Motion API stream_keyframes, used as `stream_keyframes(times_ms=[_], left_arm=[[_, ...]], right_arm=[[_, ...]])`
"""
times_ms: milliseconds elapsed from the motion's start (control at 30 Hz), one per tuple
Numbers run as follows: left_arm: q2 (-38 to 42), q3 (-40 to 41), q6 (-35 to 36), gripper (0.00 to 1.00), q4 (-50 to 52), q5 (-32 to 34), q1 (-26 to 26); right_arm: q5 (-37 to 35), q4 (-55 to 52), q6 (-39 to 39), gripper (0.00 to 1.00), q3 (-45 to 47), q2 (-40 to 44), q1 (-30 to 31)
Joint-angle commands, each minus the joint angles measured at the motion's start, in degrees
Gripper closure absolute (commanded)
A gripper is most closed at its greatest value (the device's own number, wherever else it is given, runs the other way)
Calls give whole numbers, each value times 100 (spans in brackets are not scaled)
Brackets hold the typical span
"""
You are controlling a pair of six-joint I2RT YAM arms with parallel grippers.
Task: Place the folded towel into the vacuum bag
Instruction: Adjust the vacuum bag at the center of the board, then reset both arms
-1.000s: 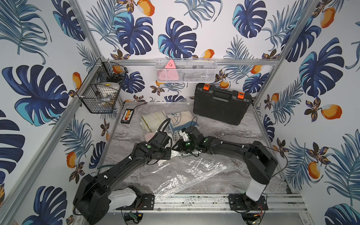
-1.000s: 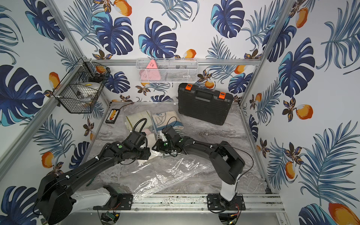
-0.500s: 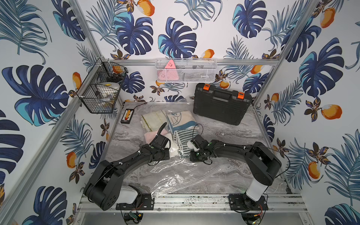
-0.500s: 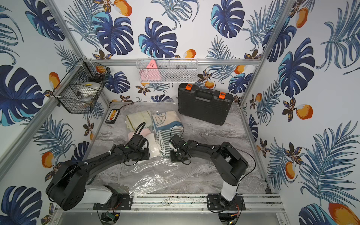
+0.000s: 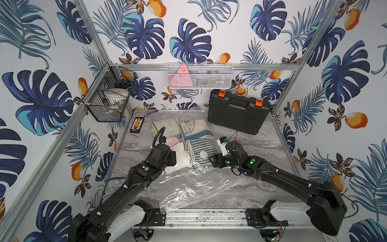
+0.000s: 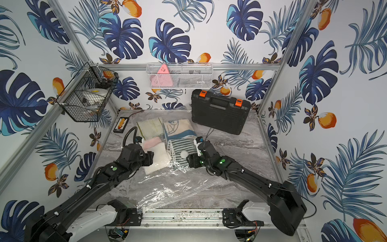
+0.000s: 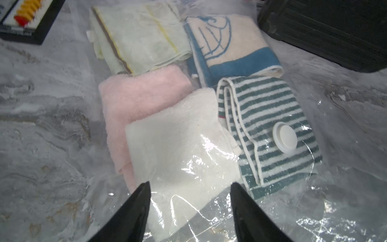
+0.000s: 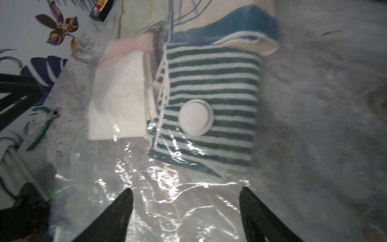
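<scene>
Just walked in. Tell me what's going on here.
A two-armed robot is loading a clear vacuum bag. A folded white towel and a striped towel lie under its plastic, and the bag's valve cap rests over the striped one. The left gripper and right gripper hang open by the towels' near edges, holding nothing.

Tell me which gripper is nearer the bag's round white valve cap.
Right. The right gripper hovers just beside the valve cap, at the striped towel's edge. The left gripper is farther off, on the cap's other side, over the white towel.
</scene>
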State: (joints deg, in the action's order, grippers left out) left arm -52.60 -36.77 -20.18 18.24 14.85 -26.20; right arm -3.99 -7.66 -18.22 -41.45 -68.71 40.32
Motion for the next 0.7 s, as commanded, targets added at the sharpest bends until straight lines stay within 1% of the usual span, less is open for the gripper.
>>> stream_keyframes(times_ms=[0, 33, 67, 100, 133, 167, 200, 233, 267, 300, 333, 367, 400, 433, 467, 500, 533, 567, 600, 633, 667], left_arm=[[269, 507, 1169, 30, -1531, 1210, -170], [285, 779, 1243, 29, -2073, 1706, -173], [260, 1019, 1441, 27, -2605, 2239, -158], [161, 1288, 1781, 24, -3247, 2855, -152], [-23, 1515, 2094, 21, -3859, 3304, -74], [-160, 1589, 2212, 21, -4141, 3462, 84], [-298, 1568, 1988, 21, -4046, 3447, 265], [-451, 1653, 1906, 21, -4313, 3247, 446], [-672, 1800, 1873, 21, -4816, 3066, 596], [-956, 1943, 1809, 20, -5295, 2982, 709], [-1224, 2046, 1797, 20, -5661, 2865, 797], [-1531, 2157, 1883, 20, -6056, 2708, 834], [-1858, 2260, 1929, 19, -6406, 2608, 848], [-2160, 2385, 1935, 17, -6892, 2408, 908], [-2498, 2465, 2141, 15, -7649, 2235, 979], [-2681, 2544, 2286, 13, -8104, 1962, 987], [-2844, 2578, 2327, 12, -8405, 1747, 1077], [-2997, 2592, 2345, 12, -8647, 1550, 1198], [-3150, 2560, 2308, 8, -8706, 1185, 1368], [-3345, 2504, 2283, 2, -8791, 917, 1515], [-3590, 2454, 2311, 1, -8970, 719, 1608]], right_arm=[[-2092, 1451, 1011, 15, 609, 451, -596], [-2821, 1502, 1087, 15, 686, 512, -950], [-3129, 1641, 1330, 15, 780, 509, -1275], [-3286, 1797, 1551, 15, 908, 462, -1614], [-3356, 1884, 1542, 15, 1007, 377, -1919], [-3298, 1980, 1496, 15, 1091, 277, -2124], [-3154, 2214, 1500, 15, 1244, 153, -2290], [-3061, 2596, 1561, 15, 1413, 39, -2408], [-3088, 3084, 1517, 16, 1613, -99, -2508], [-2944, 3664, 1419, 16, 1797, -259, -2626], [-2649, 4112, 1350, 16, 1938, -376, -2725], [-2286, 4529, 1342, 16, 2046, -541, -2813], [-2085, 4887, 1416, 16, 2125, -753, -2840], [-2010, 5213, 1430, 16, 2184, -972, -2858], [-1860, 5607, 1507, 16, 2266, -1226, -2895], [-1731, 5971, 1654, 15, 2318, -1395, -2941], [-1585, 5950, 1753, 15, 2319, -1394, -2957], [-1218, 5980, 1838, 15, 2328, -1417, -3026], [-936, 6232, 1925, 12, 2359, -1573, -3112], [-791, 6518, 1982, 11, 2392, -1775, -3147], [-594, 6832, 2032, 9, 2420, -2047, -3189]])
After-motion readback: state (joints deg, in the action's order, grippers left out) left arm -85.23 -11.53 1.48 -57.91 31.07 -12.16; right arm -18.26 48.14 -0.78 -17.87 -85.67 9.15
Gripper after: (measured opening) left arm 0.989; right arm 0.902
